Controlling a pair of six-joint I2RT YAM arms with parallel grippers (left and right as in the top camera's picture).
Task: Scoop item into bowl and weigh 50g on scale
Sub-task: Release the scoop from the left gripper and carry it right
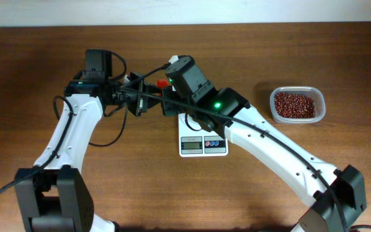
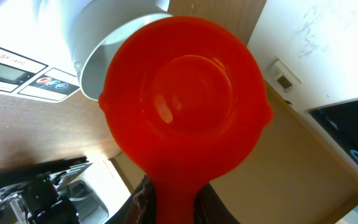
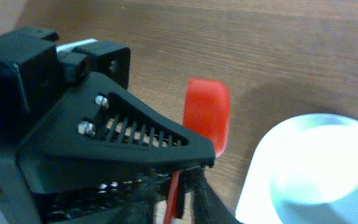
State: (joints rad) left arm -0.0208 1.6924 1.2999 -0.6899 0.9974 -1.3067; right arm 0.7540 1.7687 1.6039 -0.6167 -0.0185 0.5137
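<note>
Scoop (image 2: 185, 106) of glossy red plastic is clamped at its handle by left gripper (image 2: 173, 208); smooth white bowl (image 2: 86, 37) and flat scale (image 2: 17, 68) are seen behind, upper left. Right gripper (image 3: 178, 202): state cannot be told. Maroon beans (image 1: 294, 105) are heaped in clear rounded tub (image 1: 321, 96), overhead right.

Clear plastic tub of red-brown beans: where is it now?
Overhead view: the clear plastic tub of red-brown beans sits far right on the wooden table, to the right of the white digital scale.

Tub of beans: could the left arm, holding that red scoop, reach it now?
Probably not directly. The right arm stretches across above the scale, between the left gripper with its red scoop and the clear tub of beans.
</note>
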